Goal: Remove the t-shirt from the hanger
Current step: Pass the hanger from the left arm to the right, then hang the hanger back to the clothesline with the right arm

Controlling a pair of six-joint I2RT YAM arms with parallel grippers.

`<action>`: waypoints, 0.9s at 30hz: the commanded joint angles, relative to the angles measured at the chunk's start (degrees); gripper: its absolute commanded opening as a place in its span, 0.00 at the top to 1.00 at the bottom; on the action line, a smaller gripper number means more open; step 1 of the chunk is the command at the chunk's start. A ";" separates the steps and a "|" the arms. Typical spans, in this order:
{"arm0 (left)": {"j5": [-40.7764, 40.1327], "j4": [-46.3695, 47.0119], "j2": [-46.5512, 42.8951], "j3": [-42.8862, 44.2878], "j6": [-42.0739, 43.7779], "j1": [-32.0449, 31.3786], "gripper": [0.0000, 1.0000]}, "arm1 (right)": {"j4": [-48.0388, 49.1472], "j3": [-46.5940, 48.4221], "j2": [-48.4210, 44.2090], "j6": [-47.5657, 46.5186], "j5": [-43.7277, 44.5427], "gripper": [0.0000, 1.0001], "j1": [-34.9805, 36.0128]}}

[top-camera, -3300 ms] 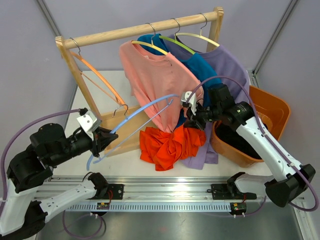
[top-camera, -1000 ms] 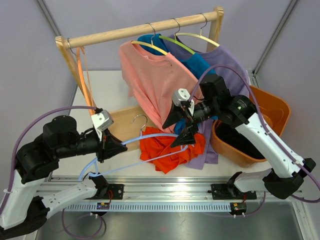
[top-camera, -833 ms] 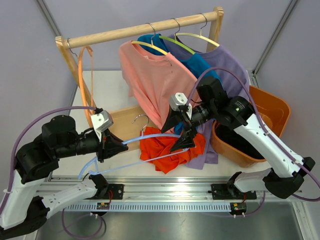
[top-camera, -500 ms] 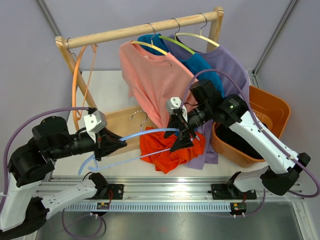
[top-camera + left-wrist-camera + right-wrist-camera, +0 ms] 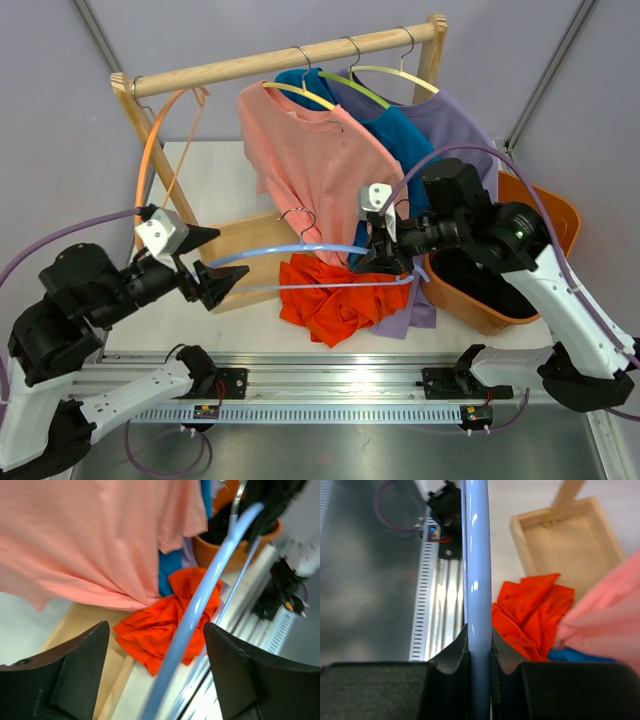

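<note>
The light blue hanger hangs bare and roughly level above the table, hook pointing up. My right gripper is shut on its right end; in the right wrist view the bar is pinched between both pads. My left gripper stands open around the hanger's left end, and in the left wrist view the bar passes between the spread fingers without touching them. A crumpled orange-red t-shirt lies on the table under the hanger, off it.
A wooden rack carries pink, blue and purple shirts on hangers, plus an empty orange hanger at its left end. A wooden tray sits near my left gripper, and an orange basket stands at the right.
My right gripper closed on the blue hanger's right end and my left gripper opened, letting go of the left end. The hanger rose to level. The orange hanger swung on the rack.
</note>
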 commanded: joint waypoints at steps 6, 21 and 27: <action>-20.46 1.11 -3.21 8.30 -3.78 0.16 0.01 | 4.12 7.25 -0.69 12.16 29.20 1.00 0.40; -24.77 -4.71 -9.70 2.78 -13.28 0.16 0.01 | 6.94 41.26 24.44 20.08 54.96 1.00 4.79; -25.48 -4.01 -12.17 0.59 -13.98 0.16 0.01 | 10.63 42.78 26.65 18.50 57.87 1.00 7.69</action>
